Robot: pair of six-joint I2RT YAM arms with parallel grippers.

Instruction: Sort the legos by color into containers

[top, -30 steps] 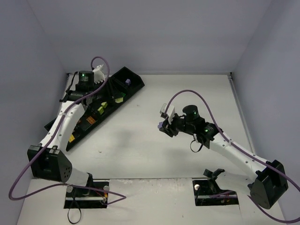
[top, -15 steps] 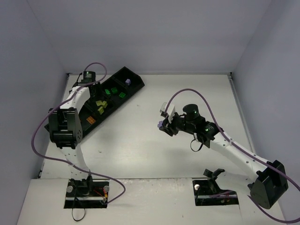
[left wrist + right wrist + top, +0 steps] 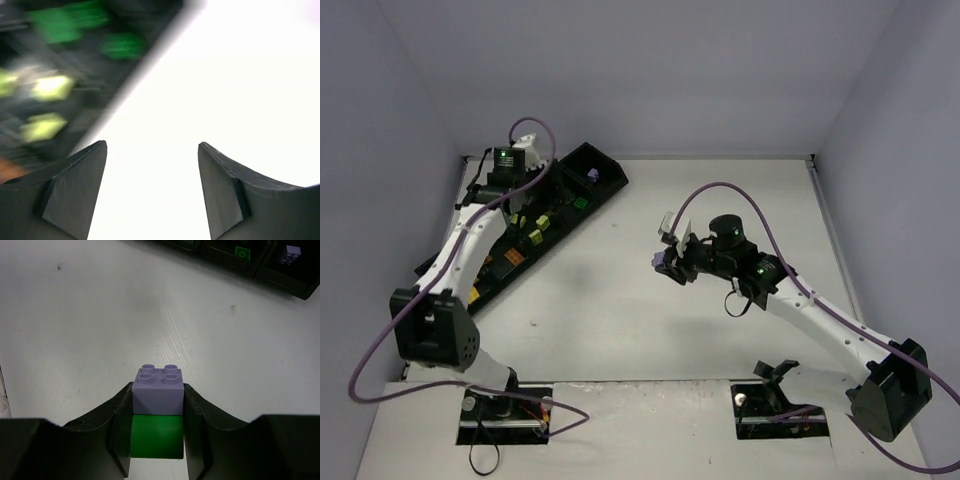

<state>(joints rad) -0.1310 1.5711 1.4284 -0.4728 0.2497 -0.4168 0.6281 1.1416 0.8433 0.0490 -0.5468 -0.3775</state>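
Note:
My right gripper [image 3: 157,405] is shut on a purple lego [image 3: 157,390] with a green lego [image 3: 156,436] stuck under it. It holds them above the bare table, at mid-table in the top view [image 3: 666,264]. The containers are compartments of a long black tray [image 3: 605,190] lying diagonally at the far left. In them lie a green lego [image 3: 580,203], a lime lego [image 3: 533,237], an orange lego [image 3: 512,258], a yellow lego [image 3: 473,296] and a purple lego [image 3: 592,175]. My left gripper [image 3: 152,145] is open and empty beside the tray's edge, over the tray in the top view [image 3: 525,196]. The left wrist view is blurred.
Grey walls close in the white table on the left, back and right. The tray's far end with a green lego [image 3: 242,252] and a purple lego [image 3: 291,254] shows at the top of the right wrist view. Purple cables loop above both arms.
My left gripper has opened while the left arm swung about over the tray. My right gripper has barely moved, still holding the two stacked legos.

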